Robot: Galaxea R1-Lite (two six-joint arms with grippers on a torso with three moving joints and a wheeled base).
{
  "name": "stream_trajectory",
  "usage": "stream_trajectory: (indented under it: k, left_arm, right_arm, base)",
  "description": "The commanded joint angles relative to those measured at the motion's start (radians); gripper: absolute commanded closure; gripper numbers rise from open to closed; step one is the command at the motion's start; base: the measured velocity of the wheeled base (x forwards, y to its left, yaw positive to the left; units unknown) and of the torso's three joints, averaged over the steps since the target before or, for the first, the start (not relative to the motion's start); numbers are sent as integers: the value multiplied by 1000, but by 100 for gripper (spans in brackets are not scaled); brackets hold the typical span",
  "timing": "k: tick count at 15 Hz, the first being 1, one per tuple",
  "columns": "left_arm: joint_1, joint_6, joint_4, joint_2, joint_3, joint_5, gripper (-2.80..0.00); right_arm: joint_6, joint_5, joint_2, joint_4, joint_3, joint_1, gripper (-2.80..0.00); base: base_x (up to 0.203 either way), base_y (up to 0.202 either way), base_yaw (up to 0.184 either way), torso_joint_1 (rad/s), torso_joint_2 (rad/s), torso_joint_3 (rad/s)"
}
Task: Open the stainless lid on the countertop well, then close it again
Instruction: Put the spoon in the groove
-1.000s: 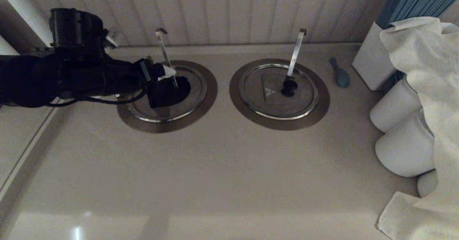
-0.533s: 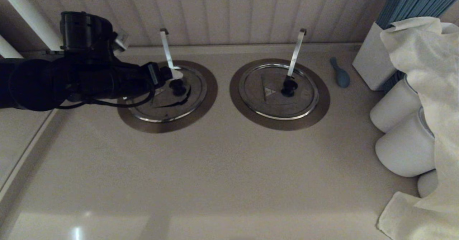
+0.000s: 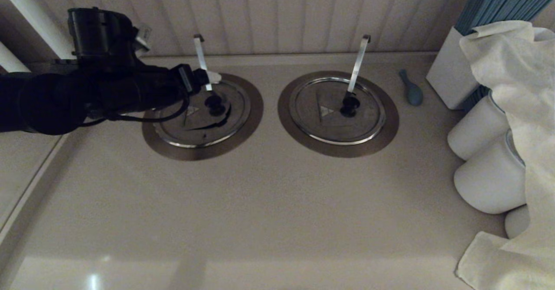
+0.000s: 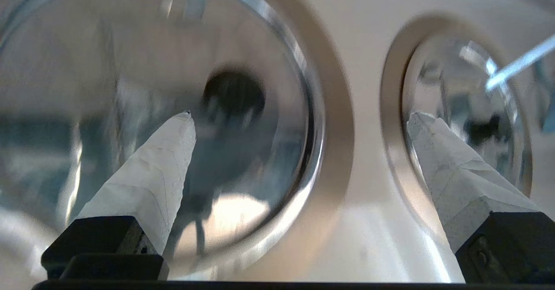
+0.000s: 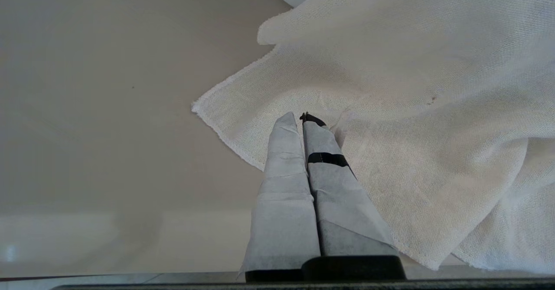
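Note:
The stainless lid [image 3: 197, 123] lies flat and closed over the countertop well, whose brown-grey flange [image 3: 253, 108] rings it. Its black knob [image 3: 215, 105] and triangular mark [image 3: 190, 110] face up, and the thin handle [image 3: 200, 56] rises at the far side. My left gripper [image 3: 208, 79] hovers open just above the lid's far-left part, beside the handle, holding nothing. In the left wrist view the left gripper [image 4: 302, 116] has its fingers spread wide over the lid [image 4: 151, 108] and the knob [image 4: 234, 92]. My right gripper [image 5: 301, 116] is shut and empty over a white cloth [image 5: 390, 86].
The twin lid [image 3: 336, 110] with its pale flat handle [image 3: 357, 62] sits to the right. Further right are a small blue utensil [image 3: 412, 90], a white box of blue sticks [image 3: 451, 77], white jars [image 3: 490, 177] and a draped white cloth [image 3: 520, 86]. A panelled wall stands behind.
The lid's folding section came down from raised to flat, covering the dark opening. My left gripper stayed open and moved only slightly.

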Motion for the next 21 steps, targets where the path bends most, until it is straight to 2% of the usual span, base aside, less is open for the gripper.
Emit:
stream_trajectory:
  k: [1,3,5,9,12,21]
  left_arm:
    - [3,1,-84,77,-20,-2,-280]
    - [3,51,-154,183,-82,-1,-280]
    - [4,101,-177,255,-160,2,-280]
    - [18,148,-191,354,-280,36,-280]
    - [33,150,-261,378,-290,66,-280]
    - [59,144,-374,456,-391,88,-280]
  right_arm:
    - [0,1,0,0,0,0,0]
    - [0,1,0,0,0,0,0]
    - [0,1,0,0,1,0,0]
    - [0,1,0,0,0,0,0]
    - [0,1,0,0,-1,0,0]
    - [0,1,0,0,0,0,0]
  base:
    - [0,0,0,0,0,0]
    - [0,0,0,0,0,0]
    - [0,0,0,0,0,0]
    - [0,0,0,0,0,0]
    - [0,0,0,0,0,0]
    - [0,0,0,0,0,0]
